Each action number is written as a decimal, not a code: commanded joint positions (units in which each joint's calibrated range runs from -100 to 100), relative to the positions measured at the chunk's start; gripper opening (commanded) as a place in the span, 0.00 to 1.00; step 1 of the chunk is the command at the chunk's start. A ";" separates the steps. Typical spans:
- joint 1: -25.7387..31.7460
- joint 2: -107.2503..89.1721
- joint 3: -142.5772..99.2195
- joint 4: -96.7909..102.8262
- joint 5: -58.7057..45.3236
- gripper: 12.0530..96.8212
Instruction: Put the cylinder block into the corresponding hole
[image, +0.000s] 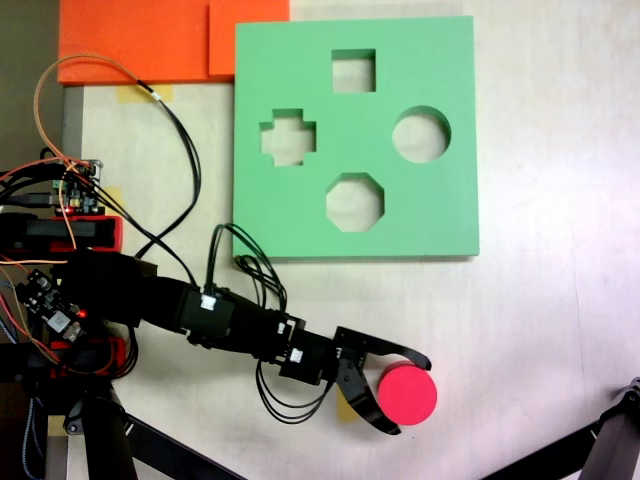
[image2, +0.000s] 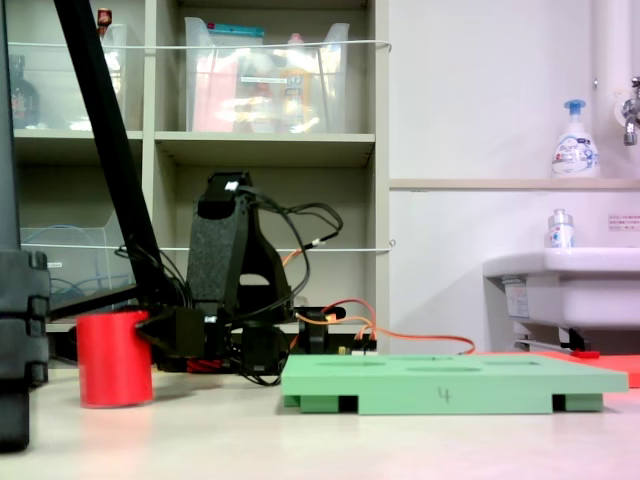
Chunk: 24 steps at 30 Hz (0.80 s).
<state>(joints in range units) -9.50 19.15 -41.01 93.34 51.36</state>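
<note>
My claw (image: 405, 392) is spread apart around the cylinder block (image: 406, 393), one finger on each side, on the table (image: 540, 330); block stands upright, well apart from the green board (image: 290, 215); the round hole (image: 421, 135) sits near the board's right edge in a fixed view, empty.

A pale, off-white table (image: 540, 330) carries everything. A square green foam board (image: 400, 215) lies flat on it. Beyond the board's far left corner, in the top-down fixed view, orange foam sheets (image: 140, 40) lie on the table. Near the board's front edge, apart from it, a red cylinder block (image: 407, 394) stands upright. The arm's base (image: 60, 290) sits left of the board.
</note>
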 joint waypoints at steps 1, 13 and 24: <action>0.20 -9.79 -0.77 1.75 0.39 0.32; 6.54 -62.03 -5.05 -28.39 0.29 0.32; 17.44 -58.54 13.39 -45.82 -0.98 0.32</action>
<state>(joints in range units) 6.76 -39.40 -32.19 46.84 51.01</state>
